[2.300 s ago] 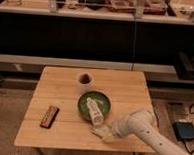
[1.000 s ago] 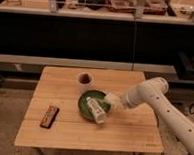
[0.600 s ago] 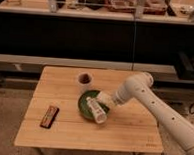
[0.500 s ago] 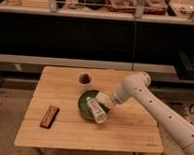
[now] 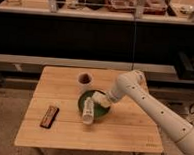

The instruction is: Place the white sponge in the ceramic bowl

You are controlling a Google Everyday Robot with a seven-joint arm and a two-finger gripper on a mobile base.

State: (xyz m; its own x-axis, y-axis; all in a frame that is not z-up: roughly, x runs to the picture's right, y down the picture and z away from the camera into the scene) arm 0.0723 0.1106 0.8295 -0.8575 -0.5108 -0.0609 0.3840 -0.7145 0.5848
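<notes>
Wooden table [image 5: 61, 134] in front of dark shelving, with a white robot arm reaching in from the right. Its gripper [image 5: 105, 97] hangs over the green bowl [image 5: 83, 98]; whether the jaws are open or closed cannot be told. A white sponge [image 5: 99, 97] sits right at the jaws, above the bowl. Just left of them, a white bottle [image 5: 88, 110] lies across the bowl's rim. Beyond them stands a small cup [image 5: 84, 79].

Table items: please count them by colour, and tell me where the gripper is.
White: 3, the white sponge, bottle, cup
Green: 1, the ceramic bowl
Dark: 1, flat bar
Total: 5
The gripper is over the bowl, at the sponge.
</notes>
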